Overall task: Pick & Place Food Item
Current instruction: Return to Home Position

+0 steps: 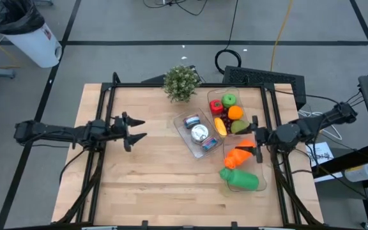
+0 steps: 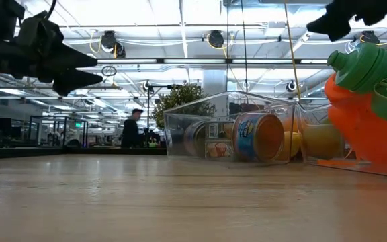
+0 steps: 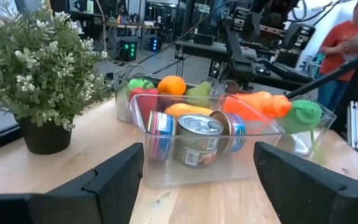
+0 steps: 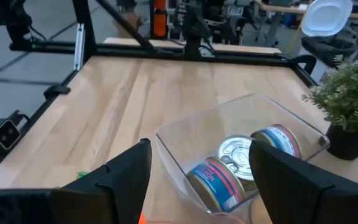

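Note:
Three clear bins stand right of the table's middle. One bin (image 1: 225, 114) holds fruit: a green apple (image 1: 229, 99), an orange (image 1: 235, 112) and others. A second bin (image 1: 197, 133) holds several tins (image 3: 194, 140). The third (image 1: 241, 171) holds an orange bottle (image 1: 237, 156) and a green bottle (image 1: 243, 180), both lying down. My left gripper (image 1: 135, 130) hangs open above bare wood left of the tins (image 3: 197, 171). My right gripper (image 1: 255, 137) is open in the air by the right ends of the fruit and bottle bins, facing the tins (image 4: 199, 177).
A small potted plant (image 1: 181, 83) stands at the far edge, left of the fruit bin. Bare wood lies to the left and near side (image 1: 152, 185). Black frame rails (image 1: 101, 128) run along the table's sides. People show in the room beyond.

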`<state>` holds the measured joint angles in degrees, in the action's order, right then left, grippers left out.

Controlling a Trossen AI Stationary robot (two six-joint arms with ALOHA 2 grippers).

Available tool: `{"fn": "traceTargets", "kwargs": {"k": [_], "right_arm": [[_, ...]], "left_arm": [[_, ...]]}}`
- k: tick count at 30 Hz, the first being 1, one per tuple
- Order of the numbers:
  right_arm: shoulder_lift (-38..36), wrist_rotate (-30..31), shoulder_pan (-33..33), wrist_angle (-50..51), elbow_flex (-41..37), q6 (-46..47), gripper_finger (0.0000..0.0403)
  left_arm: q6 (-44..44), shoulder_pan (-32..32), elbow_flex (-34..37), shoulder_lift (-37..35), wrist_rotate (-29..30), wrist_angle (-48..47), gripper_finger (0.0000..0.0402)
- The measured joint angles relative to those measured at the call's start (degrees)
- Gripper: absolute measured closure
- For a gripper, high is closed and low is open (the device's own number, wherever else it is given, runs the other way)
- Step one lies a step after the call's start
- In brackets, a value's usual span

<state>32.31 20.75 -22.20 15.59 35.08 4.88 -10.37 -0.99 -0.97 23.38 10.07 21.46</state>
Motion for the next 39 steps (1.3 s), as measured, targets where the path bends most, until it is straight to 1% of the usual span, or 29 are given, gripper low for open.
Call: {"fn": "traceTargets", "kwargs": {"k": [4, 8, 10, 13, 16, 20, 23, 27, 28, 33, 35, 39], "right_arm": [[-8.2, -0.01, 0.02, -0.63, -4.26, -0.22, 0.0149], [-17.79, 0.0, 0.0, -0.38, -7.27, -0.11, 0.0149], [-21.98, -0.02, 0.02, 0.81, -8.32, -0.08, 0.0149], [-27.25, -0.02, 0.02, 3.78, -10.06, -0.15, 0.0149], [-31.83, -0.34, 0.02, 4.22, -12.35, -0.51, 0.0149], [-31.92, -1.59, 0.02, -0.56, -16.23, -2.59, 0.0149], [-30.8, -1.65, 0.04, -11.16, -20.19, -2.34, 0.0149], [-30.77, -8.53, 0.04, -18.99, -24.62, -2.93, 0.0149], [-30.92, -9.33, -0.02, -20.37, -25.44, -2.94, 0.0149], [-30.72, -11.09, 0.02, -25.39, -28.64, -2.6, 0.0149], [-30.79, -13.55, 0.02, -26.39, -29.39, -2.54, 0.0149], [-30.88, -20.74, 0.02, -25.52, -29.7, -2.55, 0.0149]], "left_arm": [[2.65, -0.01, 0.02, -0.88, -0.01, -0.12, 0.0102], [5.33, -0.98, 0.0, -5.21, -0.34, -1.74, 0.01], [5.59, -1.9, -0.06, -8.34, -1.82, -5.11, 0.0096], [5.24, -3.31, -0.07, -13.57, -4.71, -13.19, 0.0088], [3.95, -4.16, -0.07, -18.42, -5.6, -18.78, 0.0081], [3.84, -4.28, -0.11, -22.49, -5.5, -19.92, 0.0076], [3.87, -4.28, -0.11, -22.99, -5.49, -20.06, 0.008], [4.24, -4.28, -0.17, -22.96, -5.53, -20.75, 0.0089], [4.41, -4.28, -0.17, -22.96, -5.55, -20.77, 0.0091], [4.67, -4.28, -0.17, -22.93, -5.55, -20.93, 0.0099], [4.61, -4.28, -0.17, -22.93, -5.53, -20.93, 0.01], [4.07, -4.28, -0.14, -22.91, -5.53, -20.34, 0.0096]]}}
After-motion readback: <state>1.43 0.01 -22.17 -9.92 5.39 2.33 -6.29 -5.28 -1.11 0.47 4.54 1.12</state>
